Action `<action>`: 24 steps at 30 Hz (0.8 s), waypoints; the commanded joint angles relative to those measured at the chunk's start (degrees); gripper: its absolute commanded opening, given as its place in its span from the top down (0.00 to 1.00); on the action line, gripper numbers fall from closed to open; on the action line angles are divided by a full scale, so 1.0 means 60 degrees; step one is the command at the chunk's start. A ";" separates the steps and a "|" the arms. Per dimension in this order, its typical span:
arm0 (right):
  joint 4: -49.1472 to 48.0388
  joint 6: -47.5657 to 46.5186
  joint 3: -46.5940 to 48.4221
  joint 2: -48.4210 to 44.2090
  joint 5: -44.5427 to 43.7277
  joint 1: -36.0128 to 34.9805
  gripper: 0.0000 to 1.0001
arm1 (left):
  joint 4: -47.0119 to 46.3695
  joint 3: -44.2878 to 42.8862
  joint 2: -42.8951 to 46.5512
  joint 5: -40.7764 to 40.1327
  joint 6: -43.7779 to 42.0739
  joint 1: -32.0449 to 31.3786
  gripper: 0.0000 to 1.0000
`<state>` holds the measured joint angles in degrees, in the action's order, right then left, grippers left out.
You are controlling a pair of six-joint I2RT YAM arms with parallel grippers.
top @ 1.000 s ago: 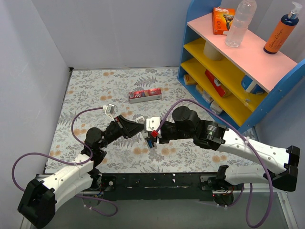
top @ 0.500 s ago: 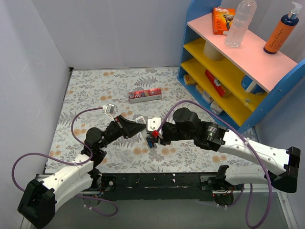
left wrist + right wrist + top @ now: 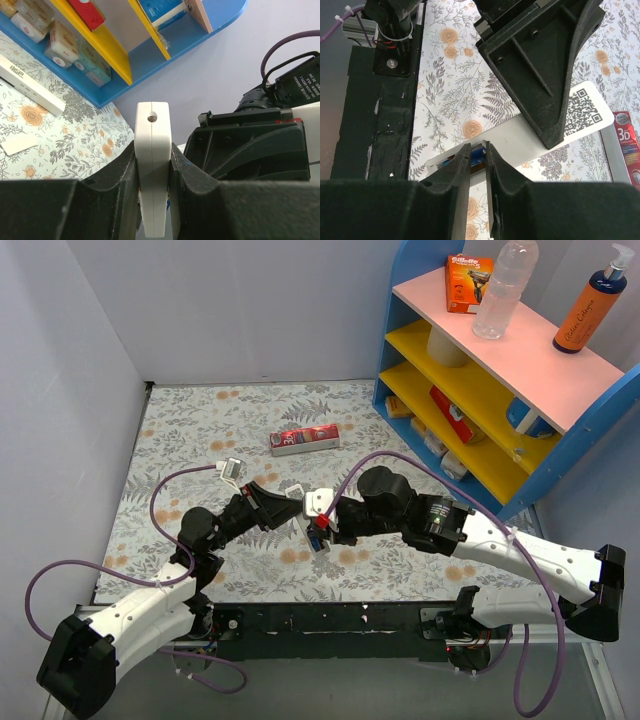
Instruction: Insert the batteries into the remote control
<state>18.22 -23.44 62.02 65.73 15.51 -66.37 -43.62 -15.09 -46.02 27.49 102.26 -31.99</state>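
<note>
Your left gripper point(image 3: 152, 175) is clamped on the remote control point(image 3: 152, 125), held about flat over mid-table. Your right gripper point(image 3: 477, 148) pinches the blue battery point(image 3: 479, 153) at the remote's open bay. Press crooked and it could jam or pop loose. The wrists nearly touch, so the free room is back toward the red carton point(image 3: 305, 440).

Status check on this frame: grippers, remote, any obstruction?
Left gripper shut on remote control. Right gripper straddles blue battery at remote's open bay; grip unclear. Red carton well apart.
</note>
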 commanded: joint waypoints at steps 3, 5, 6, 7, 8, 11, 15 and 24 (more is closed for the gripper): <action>0.0040 0.0186 0.0078 0.0089 0.0535 0.0031 0.81 | -0.0216 -0.0414 0.0097 -0.0055 0.0008 0.0014 1.00; -0.0004 0.0186 0.0093 0.0162 0.0652 0.0031 0.82 | -0.0231 -0.0429 0.0082 -0.0054 0.0022 0.0014 1.00; -0.0019 0.0186 0.0108 0.0206 0.0667 0.0031 0.82 | -0.0231 -0.0429 0.0097 -0.0054 0.0008 0.0014 1.00; -0.0019 0.0186 0.0108 0.0235 0.0725 0.0017 0.82 | -0.0231 -0.0429 0.0097 -0.0054 0.0008 0.0028 1.00; -0.0033 0.0201 0.0122 0.0308 0.0769 0.0031 0.82 | -0.0231 -0.0429 0.0097 -0.0040 0.0008 0.0014 1.00; -0.0077 0.0201 0.0137 0.0411 0.0843 0.0031 0.83 | -0.0202 -0.0429 0.0141 -0.0054 0.0022 0.0014 1.00; -0.0077 0.0230 0.0035 0.0441 0.0814 0.0031 0.84 | -0.0158 -0.0414 0.0272 -0.0142 0.0008 0.0014 1.00; -0.0574 0.0684 -0.0785 -0.0027 0.0433 0.0031 0.86 | -0.0040 -0.0180 0.0858 -0.0874 0.0242 0.0029 1.00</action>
<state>14.52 -22.00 60.58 66.98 18.15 -66.02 -40.53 -15.09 -43.64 26.28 101.80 -32.01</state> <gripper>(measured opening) 0.148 0.218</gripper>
